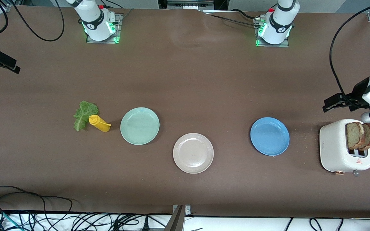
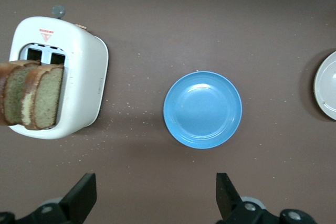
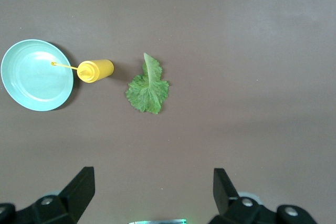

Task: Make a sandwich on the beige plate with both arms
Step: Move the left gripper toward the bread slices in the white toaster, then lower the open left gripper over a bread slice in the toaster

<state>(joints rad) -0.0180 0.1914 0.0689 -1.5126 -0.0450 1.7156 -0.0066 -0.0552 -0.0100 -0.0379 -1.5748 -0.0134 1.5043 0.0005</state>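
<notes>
The beige plate (image 1: 193, 153) lies bare mid-table, nearest the front camera; its edge shows in the left wrist view (image 2: 328, 85). Two brown bread slices (image 1: 361, 135) stand in a white toaster (image 1: 336, 147) at the left arm's end, also seen in the left wrist view (image 2: 31, 95). The green lettuce leaf (image 1: 83, 115) lies flat toward the right arm's end (image 3: 148, 87). My left gripper (image 1: 332, 104) is open and empty, high over the table beside the toaster (image 2: 156, 198). My right gripper (image 1: 13, 65) is open and empty, high over bare table (image 3: 152, 195).
A yellow squeeze bottle (image 1: 99, 123) lies between the lettuce and a mint green plate (image 1: 140, 125). A blue plate (image 1: 269, 136) sits between the beige plate and the toaster. Cables run along the table's near edge.
</notes>
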